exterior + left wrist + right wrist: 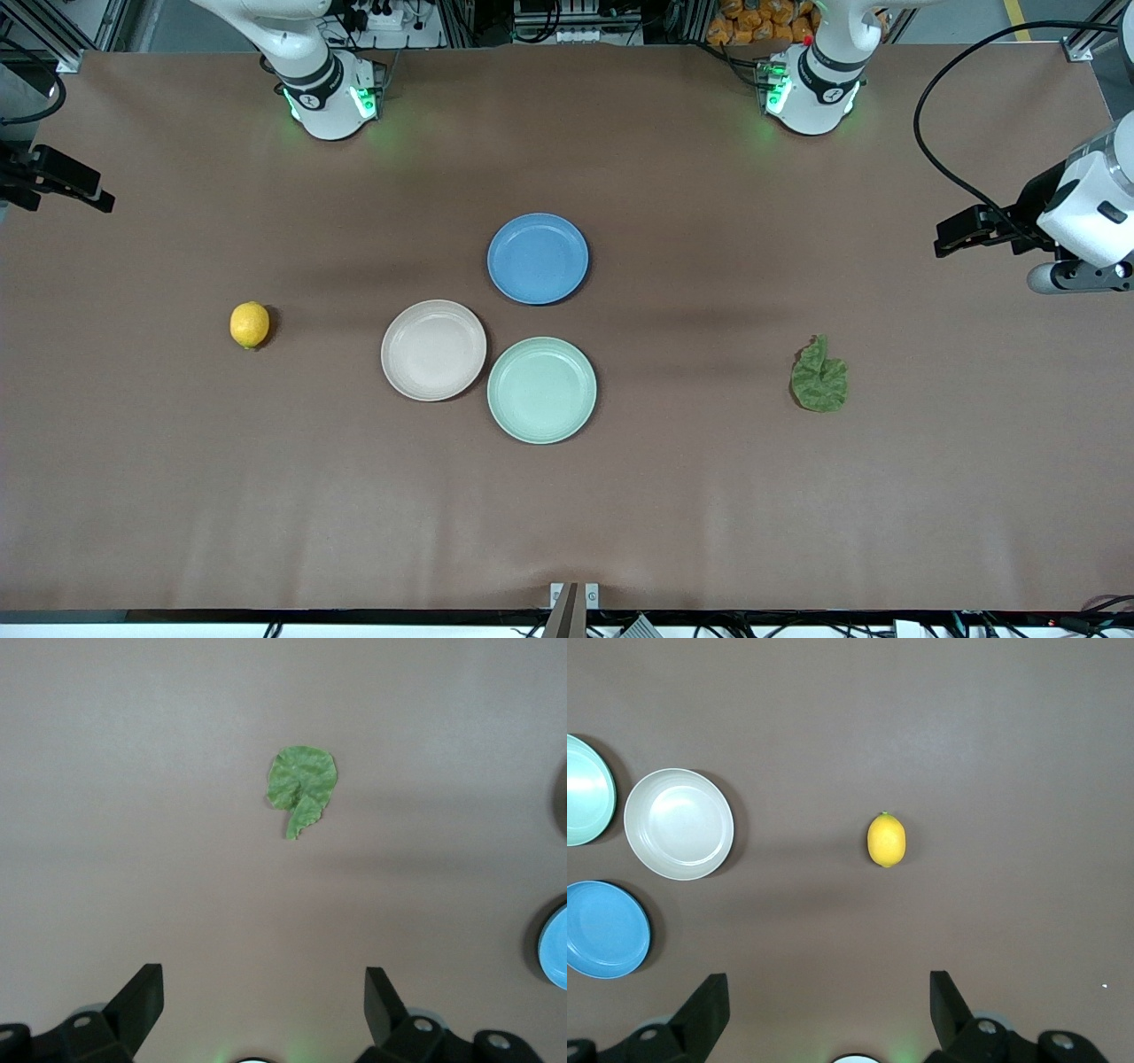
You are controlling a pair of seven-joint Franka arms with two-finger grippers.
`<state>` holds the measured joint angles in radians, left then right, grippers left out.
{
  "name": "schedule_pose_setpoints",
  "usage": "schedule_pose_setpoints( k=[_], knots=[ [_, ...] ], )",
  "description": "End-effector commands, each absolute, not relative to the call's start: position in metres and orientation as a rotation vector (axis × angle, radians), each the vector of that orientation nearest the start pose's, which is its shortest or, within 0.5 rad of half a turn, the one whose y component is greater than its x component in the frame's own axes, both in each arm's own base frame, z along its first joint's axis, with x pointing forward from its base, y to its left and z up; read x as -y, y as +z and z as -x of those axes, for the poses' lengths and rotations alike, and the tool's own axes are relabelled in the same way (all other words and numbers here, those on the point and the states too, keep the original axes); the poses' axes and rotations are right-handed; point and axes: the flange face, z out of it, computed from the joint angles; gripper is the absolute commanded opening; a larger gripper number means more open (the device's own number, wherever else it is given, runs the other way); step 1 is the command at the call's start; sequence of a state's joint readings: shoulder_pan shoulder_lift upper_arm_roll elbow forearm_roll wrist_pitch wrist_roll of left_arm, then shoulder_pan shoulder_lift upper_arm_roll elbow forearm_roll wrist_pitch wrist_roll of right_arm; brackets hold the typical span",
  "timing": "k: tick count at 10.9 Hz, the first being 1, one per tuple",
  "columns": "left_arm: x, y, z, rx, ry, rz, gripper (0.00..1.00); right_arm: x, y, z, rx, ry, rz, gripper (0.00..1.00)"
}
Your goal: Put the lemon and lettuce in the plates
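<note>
A yellow lemon lies toward the right arm's end of the tabletop, long axis running toward the robots. The lettuce lies toward the left arm's end, stalk pointing toward the robots. Between them sit a beige plate and a green plate, not quite touching. Both hands, left and right, hang high with fingers spread.

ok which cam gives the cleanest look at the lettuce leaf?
Left wrist view: the wrinkly dark green lettuce leaf lies centred and unobstructed, stalk visible, ahead of the open left gripper. The front view shows it smaller, toward the left arm's end of the table. The right wrist view misses it.
</note>
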<state>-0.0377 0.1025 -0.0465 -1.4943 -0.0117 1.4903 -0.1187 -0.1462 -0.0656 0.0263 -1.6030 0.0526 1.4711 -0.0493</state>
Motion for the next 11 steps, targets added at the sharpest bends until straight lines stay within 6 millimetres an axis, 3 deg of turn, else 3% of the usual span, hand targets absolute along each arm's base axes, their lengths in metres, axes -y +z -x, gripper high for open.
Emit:
schedule_pose_setpoints(
  k=[1, 6, 11],
  knots=[
    [0.046, 0.599, -0.575, 0.029, 0.154, 3.121, 1.00, 0.060, 0.637, -0.521, -0.104, 0.110, 3.089, 1.00],
    [0.047, 0.598, -0.576, 0.030, 0.154, 3.111, 1.00, 0.059, 0.636, -0.520, -0.104, 0.124, 3.088, 1.00],
    [0.048, 0.576, -0.591, 0.054, 0.156, 3.088, 1.00, 0.066, 0.629, -0.518, -0.123, 0.154, 3.083, 1.00]
  ],
)
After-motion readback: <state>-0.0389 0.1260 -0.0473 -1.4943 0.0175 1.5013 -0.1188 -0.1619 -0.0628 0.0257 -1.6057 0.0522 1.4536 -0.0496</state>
